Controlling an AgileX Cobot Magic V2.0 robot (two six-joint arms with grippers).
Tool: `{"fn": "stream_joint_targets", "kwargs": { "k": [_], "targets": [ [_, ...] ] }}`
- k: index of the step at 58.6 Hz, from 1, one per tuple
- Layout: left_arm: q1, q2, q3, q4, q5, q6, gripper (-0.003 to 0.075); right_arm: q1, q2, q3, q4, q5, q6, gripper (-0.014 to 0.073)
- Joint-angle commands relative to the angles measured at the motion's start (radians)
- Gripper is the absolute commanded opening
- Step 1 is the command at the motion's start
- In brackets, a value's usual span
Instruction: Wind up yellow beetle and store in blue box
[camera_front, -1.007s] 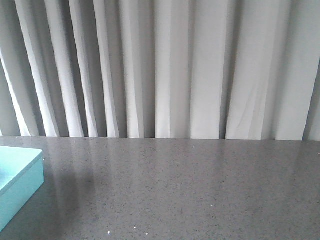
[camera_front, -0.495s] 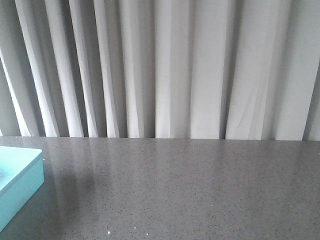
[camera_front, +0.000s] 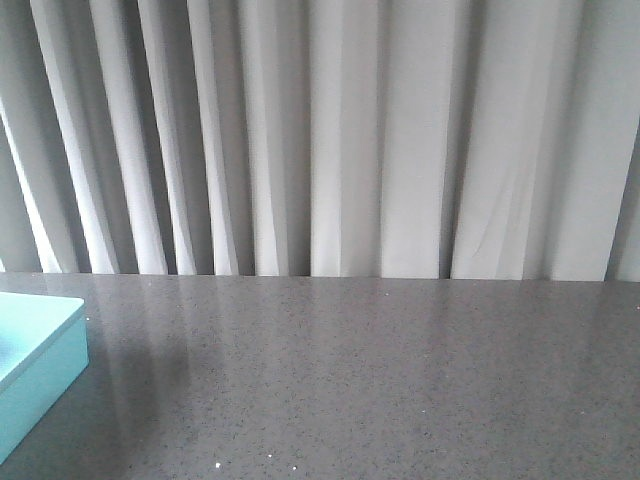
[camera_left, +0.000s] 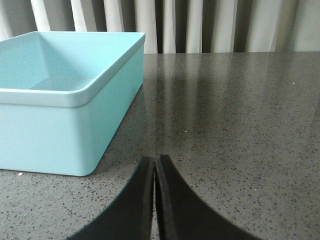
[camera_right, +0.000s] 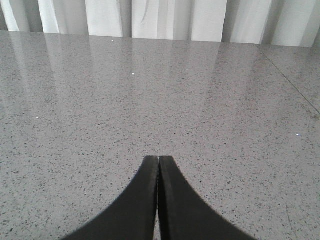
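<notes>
The blue box (camera_front: 35, 375) sits at the left edge of the front view. In the left wrist view the box (camera_left: 65, 125) is open on top, and the part of its inside that shows holds nothing. My left gripper (camera_left: 154, 159) is shut and empty, low over the table beside the box's near corner. My right gripper (camera_right: 158, 158) is shut and empty over bare table. The yellow beetle is out of view in every frame. Neither gripper shows in the front view.
The grey speckled table (camera_front: 380, 380) runs back to a white pleated curtain (camera_front: 350, 140). A seam line in the table top (camera_right: 295, 82) shows in the right wrist view.
</notes>
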Motion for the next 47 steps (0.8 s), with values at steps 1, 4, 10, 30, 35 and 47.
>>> {"fn": "stream_joint_targets", "kwargs": {
  "k": [1, 4, 10, 30, 35, 47],
  "targets": [
    [-0.006, 0.003, -0.014, -0.003, -0.073, -0.007, -0.0006, -0.002, 0.022, -0.015, 0.001, -0.094, -0.001, -0.0007],
    [-0.006, 0.003, -0.014, -0.003, -0.073, -0.007, -0.0006, -0.002, 0.017, 0.015, 0.006, -0.133, -0.001, -0.0007],
    [-0.006, 0.003, -0.014, -0.003, -0.072, -0.007, -0.0006, -0.002, -0.007, 0.132, 0.032, -0.249, -0.001, -0.0007],
    [-0.006, 0.003, -0.014, -0.003, -0.069, -0.007, -0.0006, -0.002, -0.021, 0.405, 0.034, -0.422, -0.001, -0.0007],
    [-0.006, 0.003, -0.014, -0.003, -0.066, -0.007, -0.0006, -0.002, -0.039, 0.406, 0.001, -0.423, -0.001, -0.0007],
    [-0.006, 0.003, -0.014, -0.003, -0.066, -0.007, -0.0006, -0.002, -0.067, 0.406, -0.028, -0.618, -0.001, -0.0007]
  ]
}}
